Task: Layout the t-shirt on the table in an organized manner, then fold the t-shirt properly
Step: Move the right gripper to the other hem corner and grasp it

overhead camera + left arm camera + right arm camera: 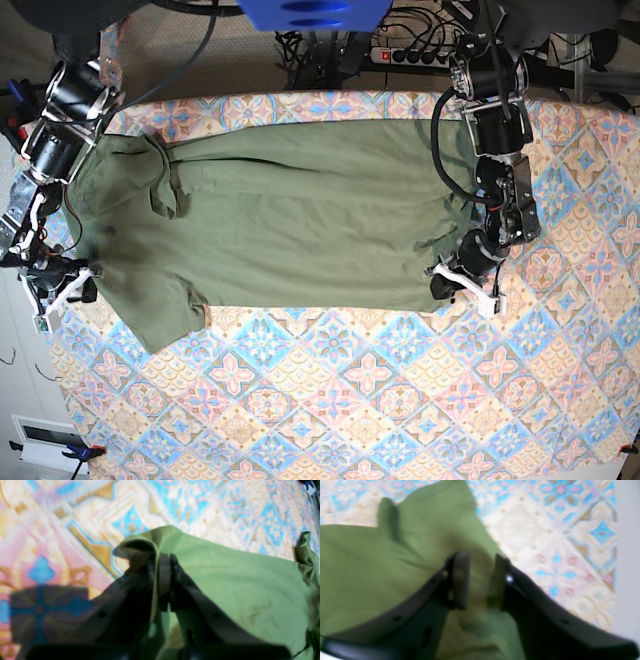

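Presently, reading the base view from left to right, the right gripper sits at the table's left edge, over the sleeve end of the olive-green t-shirt. In the right wrist view its jaws stand apart, with shirt fabric lying well below the pads; nothing is pinched there.

The t-shirt lies lengthwise across the upper half of the patterned tablecloth, sleeves and collar toward the left, hem toward the right. It is mostly flat, with creases near the collar and one sleeve splayed at lower left.

At the right, the left gripper rests on the lower hem corner. The left wrist view shows the left gripper clenched on a raised fold of the shirt's edge.

Hazards, as judged from this state:
- With only one corner gripped, pulling the hem may drag the whole garment sideways and add wrinkles.
- The pinched fold looks thin; it may slip out under tension.
- The open right gripper may snag loose sleeve cloth if it travels low across the fabric.
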`<move>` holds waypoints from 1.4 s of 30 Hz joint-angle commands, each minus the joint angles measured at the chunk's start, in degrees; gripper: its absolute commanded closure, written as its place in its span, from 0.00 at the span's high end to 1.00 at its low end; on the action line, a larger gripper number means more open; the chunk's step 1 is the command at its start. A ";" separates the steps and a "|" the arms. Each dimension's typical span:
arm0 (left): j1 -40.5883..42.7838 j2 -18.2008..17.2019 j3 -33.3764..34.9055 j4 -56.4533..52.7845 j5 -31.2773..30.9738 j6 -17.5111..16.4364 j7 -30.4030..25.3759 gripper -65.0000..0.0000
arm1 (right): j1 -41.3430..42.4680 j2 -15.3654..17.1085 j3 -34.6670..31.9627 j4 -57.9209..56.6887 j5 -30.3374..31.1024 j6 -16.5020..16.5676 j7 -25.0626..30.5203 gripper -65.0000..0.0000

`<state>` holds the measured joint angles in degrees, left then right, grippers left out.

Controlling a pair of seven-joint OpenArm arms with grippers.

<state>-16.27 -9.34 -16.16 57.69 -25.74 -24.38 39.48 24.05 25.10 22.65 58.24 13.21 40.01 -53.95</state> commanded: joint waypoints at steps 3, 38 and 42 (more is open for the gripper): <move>0.76 -0.37 -0.06 4.15 -0.94 -0.54 -0.94 0.00 | 3.51 0.79 -1.25 -4.83 -3.59 -0.01 5.29 0.37; 3.22 -1.69 -0.06 6.18 -1.12 -0.81 -0.94 0.00 | 8.96 0.79 -1.60 -34.11 -11.15 -0.01 44.15 0.38; 3.31 -1.69 -0.06 6.26 -1.12 -0.81 -0.94 0.00 | 8.87 0.88 -1.60 -34.11 -12.99 -1.90 44.50 0.40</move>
<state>-11.51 -10.46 -16.21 62.81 -25.74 -24.64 39.66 31.38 24.77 20.99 23.29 -0.82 38.13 -10.94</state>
